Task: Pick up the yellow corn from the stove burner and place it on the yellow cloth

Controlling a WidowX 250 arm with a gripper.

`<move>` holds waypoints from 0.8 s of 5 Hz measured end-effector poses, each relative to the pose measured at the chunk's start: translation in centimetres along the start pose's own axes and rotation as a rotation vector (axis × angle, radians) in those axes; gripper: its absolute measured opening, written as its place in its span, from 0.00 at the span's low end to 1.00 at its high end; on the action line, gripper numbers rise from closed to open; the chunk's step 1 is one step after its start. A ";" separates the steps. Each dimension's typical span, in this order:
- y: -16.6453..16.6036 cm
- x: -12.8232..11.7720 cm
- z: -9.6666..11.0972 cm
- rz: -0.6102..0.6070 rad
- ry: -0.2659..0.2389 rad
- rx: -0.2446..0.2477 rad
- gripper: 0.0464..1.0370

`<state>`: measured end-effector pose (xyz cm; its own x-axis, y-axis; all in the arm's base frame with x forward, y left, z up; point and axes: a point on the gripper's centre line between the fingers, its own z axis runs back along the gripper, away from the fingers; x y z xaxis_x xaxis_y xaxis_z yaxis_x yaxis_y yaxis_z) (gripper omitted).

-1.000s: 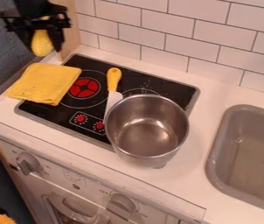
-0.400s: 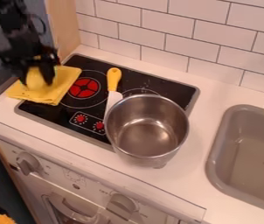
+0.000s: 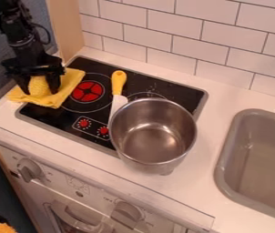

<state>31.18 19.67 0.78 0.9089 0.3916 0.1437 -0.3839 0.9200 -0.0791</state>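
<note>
Yellow, bumpy toy corn [image 3: 39, 85] is squeezed in the black two-finger gripper [image 3: 40, 91], likely so it won't slip, over folded yellow cloth [image 3: 71, 81].

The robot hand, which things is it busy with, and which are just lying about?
Busy:
black hand
toy corn cob in its grip
yellow cloth underneath

Just lying about:
metal pot
yellow-handled utensil
orange thing, bottom left

Bumpy yel. obj. [image 3: 39, 86], approx. upright, over yel. cloth [image 3: 71, 82], edge of blk. stovetop [image 3: 149, 85]
</note>
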 end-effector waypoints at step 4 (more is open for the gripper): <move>-3.1 -0.6 2.4 -0.097 0.040 -0.011 0.96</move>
<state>31.43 16.60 3.31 0.9477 0.2992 0.1114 -0.2920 0.9533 -0.0772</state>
